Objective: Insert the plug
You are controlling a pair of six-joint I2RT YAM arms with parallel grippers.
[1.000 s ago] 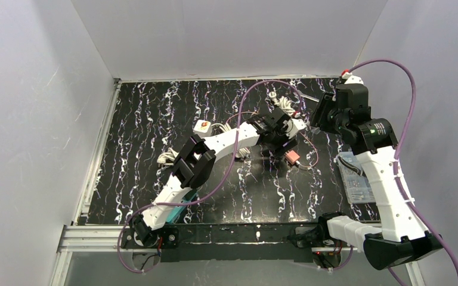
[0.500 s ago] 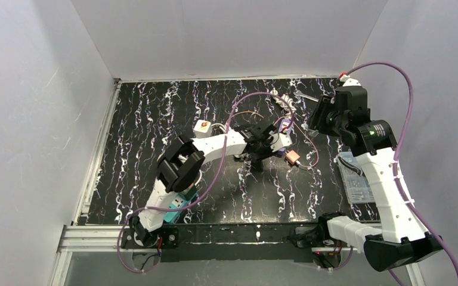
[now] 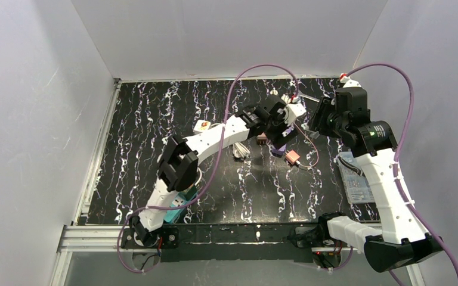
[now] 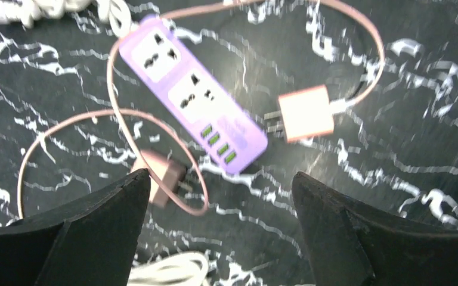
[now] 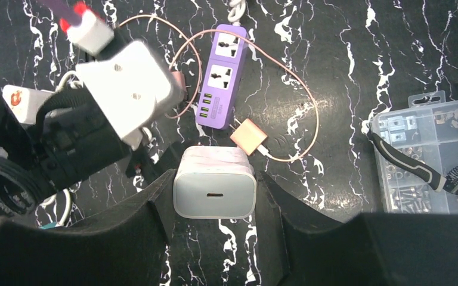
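A clear parts box [image 5: 393, 196] at the right edge of the right wrist view holds small fittings in its compartments, and black-handled pliers [image 5: 420, 170] lie across it. The white charger plug [image 5: 214, 179], a rounded block with a small port facing the camera, sits clamped in the right gripper [image 5: 213, 205] at lower centre, above the marbled tabletop [image 5: 334, 59]. The purple power strip [image 5: 220, 77] lies flat at upper centre, with a pink adapter [image 5: 249, 136] just below it. The left gripper [image 4: 220, 238] hangs wide open and empty over the strip.
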